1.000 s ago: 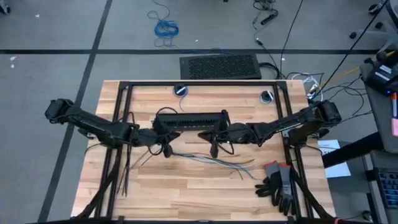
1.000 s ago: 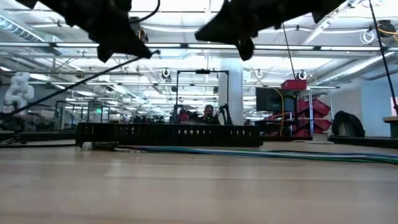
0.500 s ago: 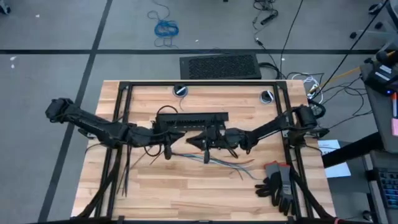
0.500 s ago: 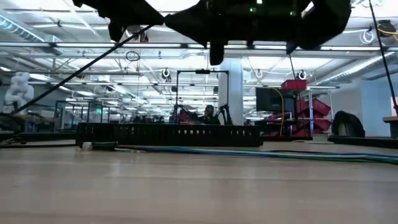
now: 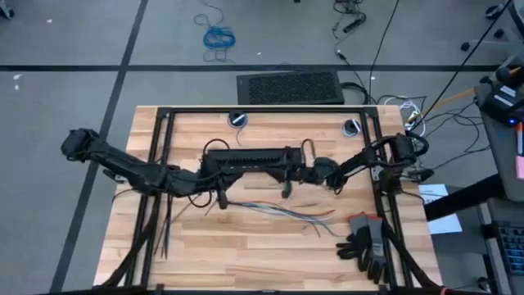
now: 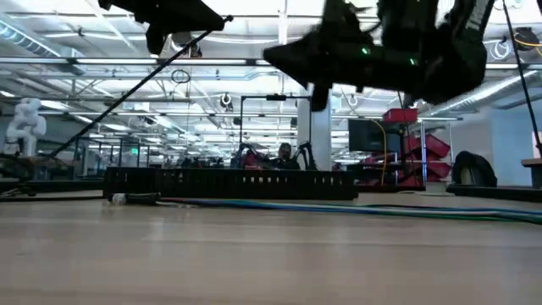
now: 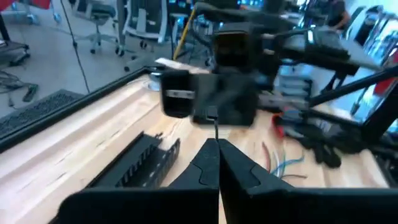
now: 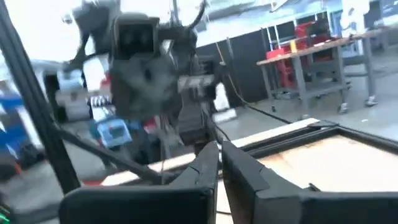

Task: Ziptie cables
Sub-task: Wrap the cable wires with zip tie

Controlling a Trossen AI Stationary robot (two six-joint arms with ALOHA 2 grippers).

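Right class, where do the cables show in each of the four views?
High view: cables mid-table, just below the long black bar.
Low view: cables a thin line before the bar.
Left wrist view: cables right of the bar.
Right wrist view: not seen.
Shared landmark: the bar.

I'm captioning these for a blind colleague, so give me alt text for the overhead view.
Seen from above, two dark robot arms meet at the middle of a wooden table, the left gripper and right gripper beside a long black bar. The cables, thin blue, green and grey, lie just in front; dark gloves sit near the right corner.
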